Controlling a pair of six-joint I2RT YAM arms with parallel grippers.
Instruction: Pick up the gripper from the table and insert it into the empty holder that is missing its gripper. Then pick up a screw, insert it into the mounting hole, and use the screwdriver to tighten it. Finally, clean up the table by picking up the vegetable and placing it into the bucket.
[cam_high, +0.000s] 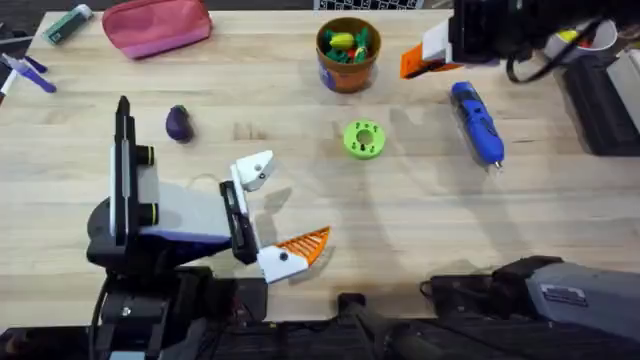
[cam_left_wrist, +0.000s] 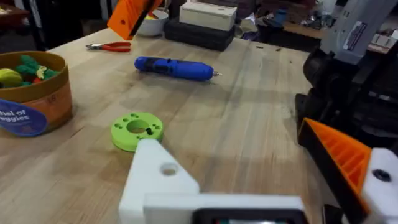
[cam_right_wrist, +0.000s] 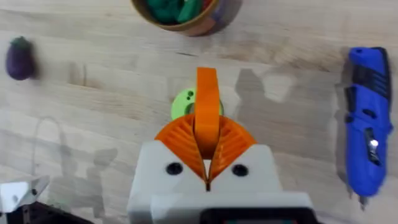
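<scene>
Insertion risk at the carry stage. Right gripper (cam_right_wrist: 207, 146), jaws clenched on the orange finger (cam_right_wrist: 207, 106), hangs above the bench (cam_high: 400, 200) near the bucket (cam_high: 347, 55). Left gripper (cam_high: 285, 205), jaws spread, presents its bare white holder (cam_high: 253, 170), well apart from the finger. The finger is pinched along a narrow strip, so it may twist or slip on contact. If it arrives tilted, it would likely jam at the holder's mouth or drop beside the green disc (cam_high: 364, 139). Screwdriver (cam_high: 477, 122) and eggplant (cam_high: 178, 123) lie untouched.
</scene>
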